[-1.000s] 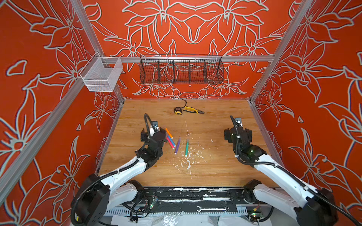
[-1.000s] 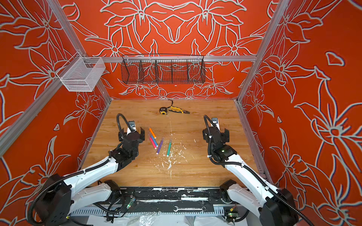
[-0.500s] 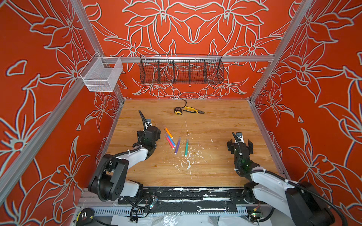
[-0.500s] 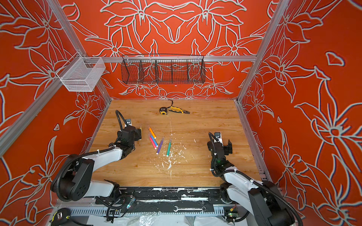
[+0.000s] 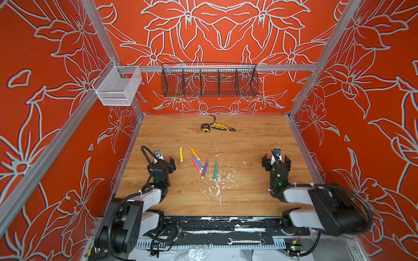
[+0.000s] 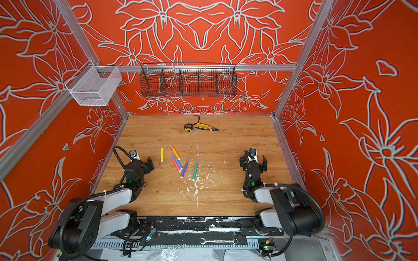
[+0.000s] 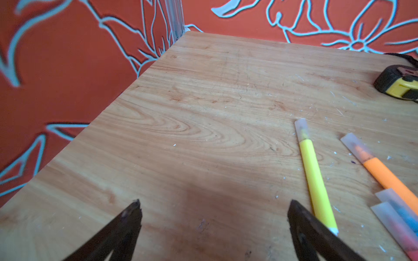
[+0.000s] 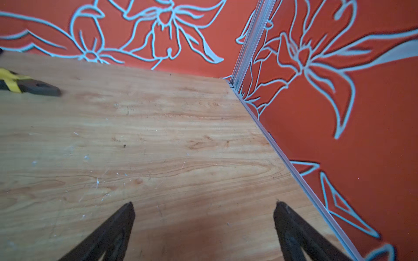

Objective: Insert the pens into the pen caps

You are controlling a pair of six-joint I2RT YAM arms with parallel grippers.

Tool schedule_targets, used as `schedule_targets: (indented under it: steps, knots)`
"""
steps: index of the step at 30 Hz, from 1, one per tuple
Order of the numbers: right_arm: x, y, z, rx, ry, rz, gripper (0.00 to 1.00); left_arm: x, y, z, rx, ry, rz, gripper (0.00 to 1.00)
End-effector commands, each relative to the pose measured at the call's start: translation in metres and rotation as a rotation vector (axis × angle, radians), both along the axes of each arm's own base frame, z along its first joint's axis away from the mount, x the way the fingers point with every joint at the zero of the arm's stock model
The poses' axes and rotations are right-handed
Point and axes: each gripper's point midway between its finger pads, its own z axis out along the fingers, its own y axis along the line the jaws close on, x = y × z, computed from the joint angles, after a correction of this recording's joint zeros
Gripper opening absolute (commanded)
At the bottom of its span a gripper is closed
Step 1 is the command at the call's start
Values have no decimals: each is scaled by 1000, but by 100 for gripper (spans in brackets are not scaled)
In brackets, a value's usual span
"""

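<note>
Top views: six pens (image 5: 197,161) lie flat on the wooden table (image 5: 248,140), left of centre and between the arms. The yellow pen (image 5: 181,154) lies alone, farthest left. The orange pen (image 5: 195,154), blue and pink-red lie close together. The purple pen (image 5: 205,168) and green pen (image 5: 215,170) lie nearest. The left gripper (image 5: 164,163) sits low, just left of the yellow pen, with its jaws spread and nothing between them. The right gripper (image 6: 253,163) is well apart near the right wall, also spread and empty. The far pen ends look pale, but any caps are too faint to confirm here.

Left wrist: the pen caps show clearly. A translucent yellow pen's cap (image 7: 302,128) is seated on the far end, and an orange pen's cap (image 7: 355,146) likewise. Two more capped ends, blue and pink-red, lie beside the orange barrel. The left gripper's fingertips (image 7: 133,210) stand wide over bare wood. One tip is just beside the yellow barrel; I cannot tell whether it touches.

Right wrist: bare table, with the pliers (image 8: 27,84) at far left. No pens show. The jaws are wide and hold nothing.

Judgement: capping looks finished for the four pens seen close. Purple and green are unverified. The next move calls for checking those two. If a cap is loose, one gripper steadies the barrel while the other presses the cap on along the pen's axis.
</note>
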Motion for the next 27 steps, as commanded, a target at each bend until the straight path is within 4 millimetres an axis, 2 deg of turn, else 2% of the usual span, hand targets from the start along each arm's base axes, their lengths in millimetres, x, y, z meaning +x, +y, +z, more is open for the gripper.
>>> schedule_targets:
  steps: [1,3,4,6,7,9,12,27]
  knots:
    - [8,4,24,48,-63,45,97,24,-25,13,19,-50,-159,97]
    - [13,2,11,96,-40,79,97,30,-31,10,36,-55,-186,98]
    - [19,0,13,75,-83,72,98,31,-30,9,33,-55,-180,97]
    - [22,1,14,59,-55,43,98,34,-20,8,23,-30,-117,97]
    - [22,-2,8,89,9,39,97,34,-13,7,7,-21,-85,97]
    - [30,-5,9,96,-13,35,98,35,-9,5,-15,-18,-81,97]
    - [25,-6,7,106,20,34,97,35,-8,5,-22,-16,-80,97]
    - [28,-6,8,101,1,35,97,35,-13,6,-21,-18,-111,97]
